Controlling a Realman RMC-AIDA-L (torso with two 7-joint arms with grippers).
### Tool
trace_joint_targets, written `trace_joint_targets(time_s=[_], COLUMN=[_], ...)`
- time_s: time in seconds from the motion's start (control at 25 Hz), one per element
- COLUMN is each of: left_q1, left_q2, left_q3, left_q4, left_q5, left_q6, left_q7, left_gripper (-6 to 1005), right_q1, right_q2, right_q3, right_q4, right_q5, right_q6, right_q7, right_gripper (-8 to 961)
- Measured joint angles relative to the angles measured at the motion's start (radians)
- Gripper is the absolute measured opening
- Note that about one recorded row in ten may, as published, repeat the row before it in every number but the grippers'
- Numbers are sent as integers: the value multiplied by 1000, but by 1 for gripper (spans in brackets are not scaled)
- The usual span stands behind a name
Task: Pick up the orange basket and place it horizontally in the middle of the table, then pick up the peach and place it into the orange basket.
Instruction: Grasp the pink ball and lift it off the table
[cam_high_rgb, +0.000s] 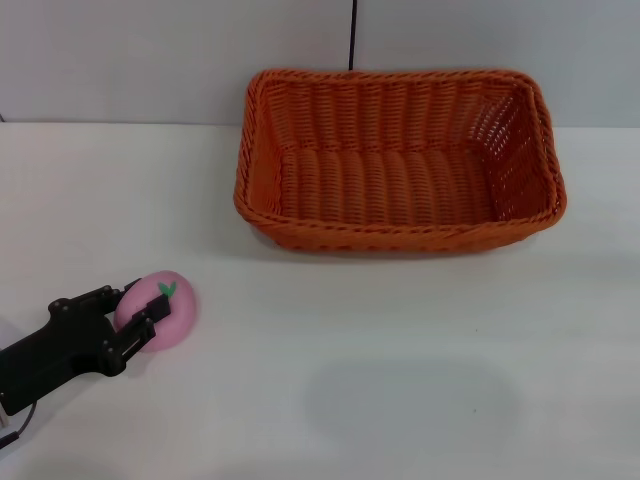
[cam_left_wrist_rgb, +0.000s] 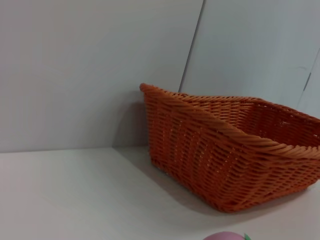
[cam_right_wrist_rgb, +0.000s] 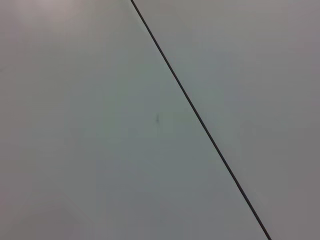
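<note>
While the orange basket (cam_high_rgb: 400, 160) is seen lying lengthwise across the far middle of the table (cam_high_rgb: 400, 340), close to the back wall (cam_high_rgb: 120, 50), the peach (cam_high_rgb: 160, 308) is found well apart from it, on the near left part of the tabletop. The peach is bracketed by the left gripper (cam_high_rgb: 136, 311), whose black fingers (cam_high_rgb: 148, 312) are set on either side of the pink ball and appear to be touching it; whether it is firmly clamped cannot be told for certain. The peach appears to rest on the table. In the left wrist view, the basket (cam_left_wrist_rgb: 225, 150) is shown with its braided rim, and only a sliver of the peach (cam_left_wrist_rgb: 227, 236) is visible. The right gripper is not seen anywhere; only a pale wall panel (cam_right_wrist_rgb: 100, 125) with a dark seam (cam_right_wrist_rgb: 200, 120) is shown by its wrist camera.
</note>
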Motion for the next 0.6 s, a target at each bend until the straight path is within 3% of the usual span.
trace_joint_targets(time_s=[0.24, 0.4, 0.6], left_q1=[1, 3, 14], left_q2=[-2, -2, -5], left_q3=[-1, -7, -94], left_q4=[-1, -1, 0], left_q5=[-2, -6, -6], left_q6=[0, -8, -62], left_q7=[-5, -6, -11], left_gripper=[333, 308, 264], right_q1=[1, 1, 0], right_q2=[-1, -1, -1], right_q3=[4, 5, 6], right_q4=[6, 6, 6], right_q5=[0, 0, 0], right_q6=[0, 1, 1], right_q7=[-2, -2, -3], right_gripper=[558, 558, 558])
